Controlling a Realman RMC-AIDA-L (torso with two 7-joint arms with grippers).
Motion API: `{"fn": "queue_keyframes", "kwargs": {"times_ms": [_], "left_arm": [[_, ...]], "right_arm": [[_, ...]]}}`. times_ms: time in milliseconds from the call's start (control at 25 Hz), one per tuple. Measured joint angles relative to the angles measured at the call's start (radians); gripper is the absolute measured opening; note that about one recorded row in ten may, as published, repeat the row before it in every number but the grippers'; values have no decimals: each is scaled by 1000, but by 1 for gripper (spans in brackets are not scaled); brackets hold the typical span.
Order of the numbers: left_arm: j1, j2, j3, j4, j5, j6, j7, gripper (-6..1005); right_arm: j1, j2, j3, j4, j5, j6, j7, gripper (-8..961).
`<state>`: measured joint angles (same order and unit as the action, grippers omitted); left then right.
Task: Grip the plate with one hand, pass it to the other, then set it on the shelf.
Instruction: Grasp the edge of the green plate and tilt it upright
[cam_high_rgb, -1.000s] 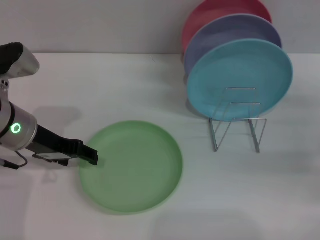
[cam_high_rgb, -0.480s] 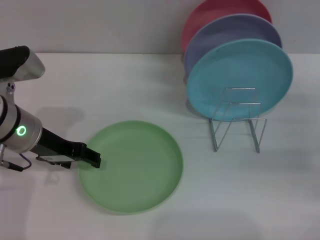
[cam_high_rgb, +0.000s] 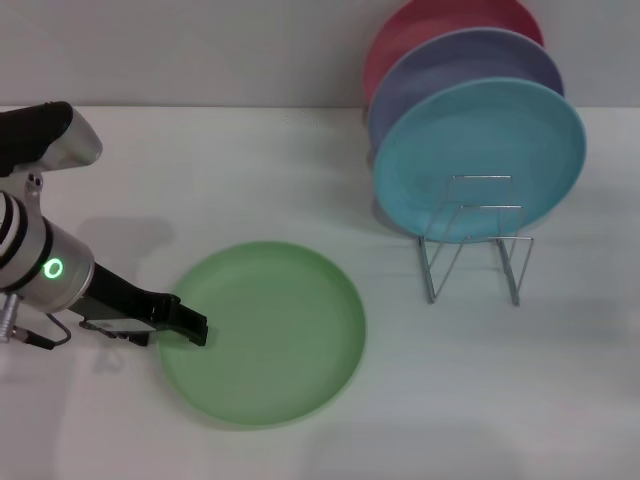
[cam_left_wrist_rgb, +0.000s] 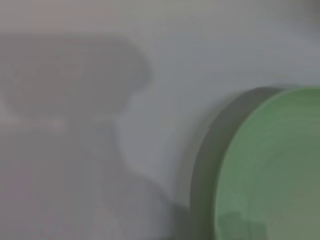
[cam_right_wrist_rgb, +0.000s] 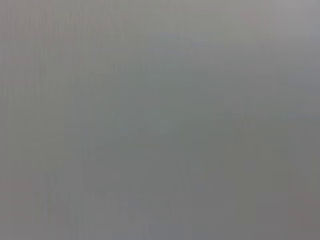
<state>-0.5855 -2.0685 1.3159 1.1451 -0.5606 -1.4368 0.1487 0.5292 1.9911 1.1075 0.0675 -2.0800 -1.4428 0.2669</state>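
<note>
Lying flat on the white surface (cam_high_rgb: 300, 170), nearest the viewer: the light green plate (cam_high_rgb: 262, 333), round, shallow raised rim, face up. At its left edge: the left claw (cam_high_rgb: 190, 328), black, low over the surface, its tip over the plate's rim; it is open, not clenched on the rim. Behind the claw: the left arm (cam_high_rgb: 45, 268), silver-white with black bands and a green glowing ring, entering from the left edge. The left wrist view gives the plate's curved rim (cam_left_wrist_rgb: 270, 170) close up, with a shadow beside it on the surface (the claw itself does not appear there).

Farther back and to the right, well apart from the green plate: the wire shelf (cam_high_rgb: 474, 240), thin silver loops, upright. Standing on edge in it, front to back: turquoise plate (cam_high_rgb: 480, 155), lavender plate (cam_high_rgb: 450, 70), red plate (cam_high_rgb: 440, 22). The front loops hold nothing.

Right claw: not in view; its wrist view is plain grey.
</note>
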Motion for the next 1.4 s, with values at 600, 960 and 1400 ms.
{"fn": "queue_keyframes", "kwargs": {"times_ms": [600,960,1400], "left_arm": [[-7,2,10,2,5,6,6,549],[-8,4,10,13,5,0,7,468],[-17,4,9,15,5,-7,9,439]], "right_arm": [[-2,0,0,3,0,-1,0,524],[-2,0,0,4,0,-1,0,524],[-1,0,0,3,0,-1,1,524]]}}
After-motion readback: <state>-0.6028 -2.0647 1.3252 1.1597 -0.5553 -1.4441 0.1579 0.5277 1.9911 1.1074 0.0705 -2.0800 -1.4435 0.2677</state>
